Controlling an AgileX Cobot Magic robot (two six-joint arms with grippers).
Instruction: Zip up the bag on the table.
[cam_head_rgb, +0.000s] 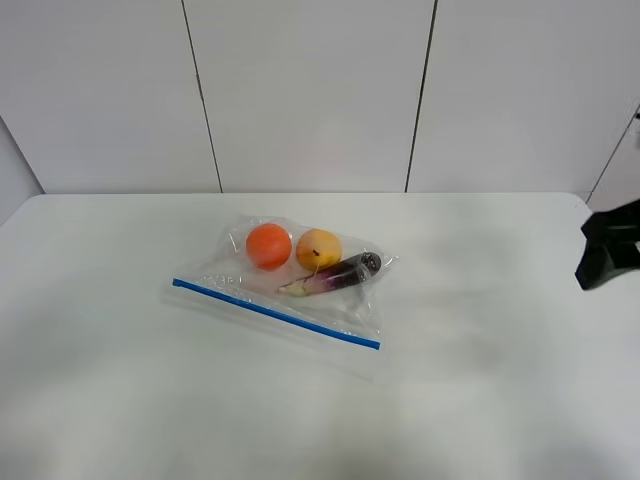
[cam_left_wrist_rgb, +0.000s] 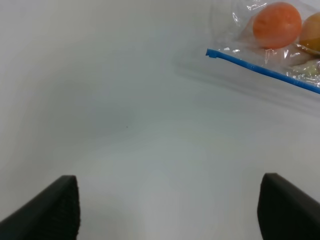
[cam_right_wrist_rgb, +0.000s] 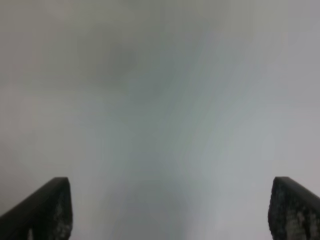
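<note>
**Zip bag lies flat mid-tabletop, both arms clear of it**

Nearest the high camera is bare white tabletop, filling the lower part of the frame. Just beyond, at the centre of the frame, lies the bag, clear and crinkly, flat on the surface. Its blue zipper strip runs along the near edge, slanting from middle left down toward the lower right. Inside the bag, behind the strip, a purple vegetable lies tilted, and past it sit an orange round fruit and a yellow fruit, side by side and just apart.

The right gripper shows as a dark shape at the right edge of the high view, well apart from the bag. In its wrist view its two fingers stand wide apart with only blurred tabletop between them. The left gripper also has its fingers spread wide, holding nothing; the bag's corner sits in the upper right of that view.
</note>
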